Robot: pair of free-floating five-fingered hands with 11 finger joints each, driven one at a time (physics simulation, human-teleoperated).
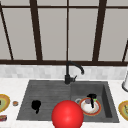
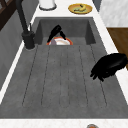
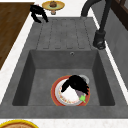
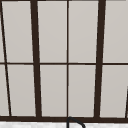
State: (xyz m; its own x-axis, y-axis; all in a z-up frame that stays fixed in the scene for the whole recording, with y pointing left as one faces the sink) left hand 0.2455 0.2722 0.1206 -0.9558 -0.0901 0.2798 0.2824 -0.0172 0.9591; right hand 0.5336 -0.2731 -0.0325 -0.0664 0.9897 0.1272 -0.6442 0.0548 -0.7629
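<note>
My right hand (image 1: 92,97) hangs in the basin over a red-rimmed plate (image 1: 98,111) with a white centre (image 3: 68,96). Its fingers spread downward over the plate, as the right side view shows at the right hand (image 3: 75,83). A small purple and green thing (image 3: 82,96) lies on the plate beside it. My left hand (image 1: 36,105) floats open over the drainboard near its front edge, seen large in the left side view as the left hand (image 2: 110,65), holding nothing.
A big red ball (image 1: 67,115) fills the front middle. The black faucet (image 1: 68,72) stands behind the sink. Yellow plates sit on the left counter (image 1: 3,102) and right counter (image 1: 123,108). A white jar (image 2: 47,4) stands at the right.
</note>
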